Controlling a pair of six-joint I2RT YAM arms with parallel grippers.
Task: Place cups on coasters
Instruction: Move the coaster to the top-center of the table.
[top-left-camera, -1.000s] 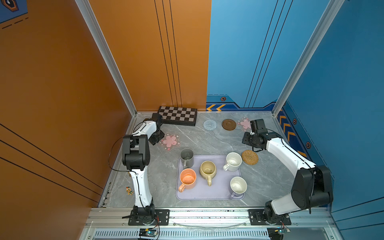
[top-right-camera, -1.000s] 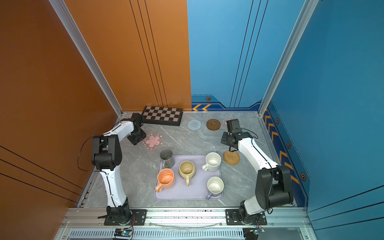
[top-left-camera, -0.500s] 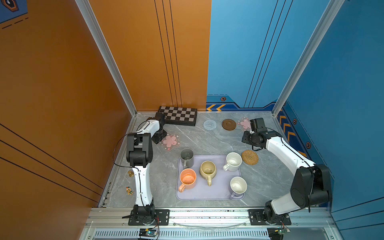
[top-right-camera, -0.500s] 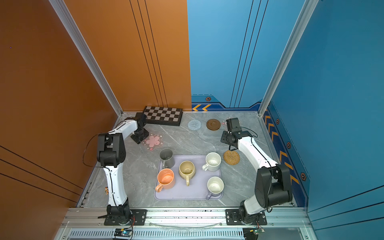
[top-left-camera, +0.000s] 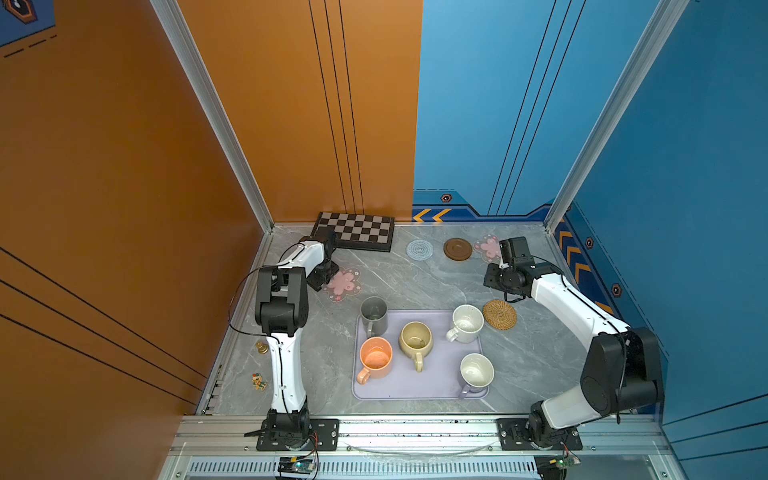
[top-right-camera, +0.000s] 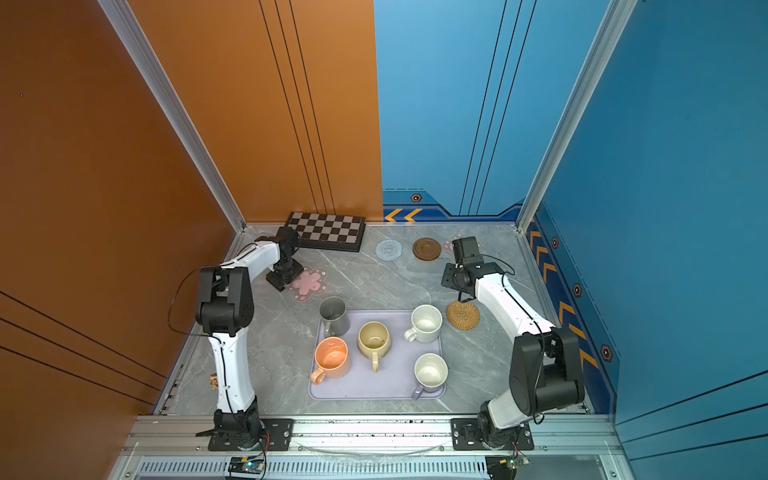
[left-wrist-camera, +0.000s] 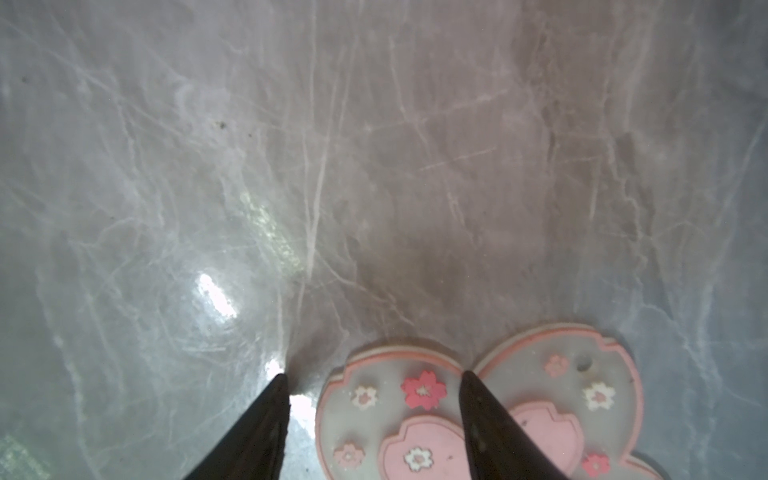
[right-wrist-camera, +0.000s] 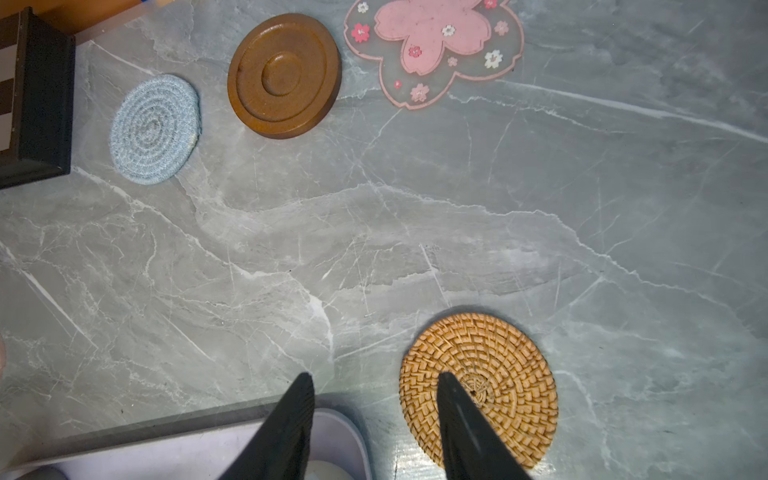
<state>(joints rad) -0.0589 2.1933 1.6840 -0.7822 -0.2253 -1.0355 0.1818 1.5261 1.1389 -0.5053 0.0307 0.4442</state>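
Note:
Several cups stand on the lavender tray (top-left-camera: 440, 386): grey (top-left-camera: 374, 314), orange (top-left-camera: 375, 357), beige-yellow (top-left-camera: 415, 338), speckled white (top-left-camera: 467, 322) and lavender (top-left-camera: 476, 371). The coasters lie on the table: a pink flower (top-left-camera: 343, 282), a pale-blue spiral (top-left-camera: 419, 249), a brown disc (top-left-camera: 457, 249), another pink flower (top-left-camera: 488, 246) and a rattan round (top-left-camera: 500, 314). My left gripper (left-wrist-camera: 374, 376) is open and low at the near flower coaster (left-wrist-camera: 415, 415), one finger over it, holding nothing. My right gripper (right-wrist-camera: 376, 375) hangs open and empty between the tray corner and the rattan coaster (right-wrist-camera: 498, 374).
A chequered board (top-left-camera: 353, 230) lies at the back left beside the left arm. Two small trinkets (top-left-camera: 261, 347) (top-left-camera: 259, 381) sit by the left wall. Walls close in the table on three sides.
The left jaws have opened wider over the pink flower coaster, and the left elbow has shifted slightly right. The right arm has barely moved.

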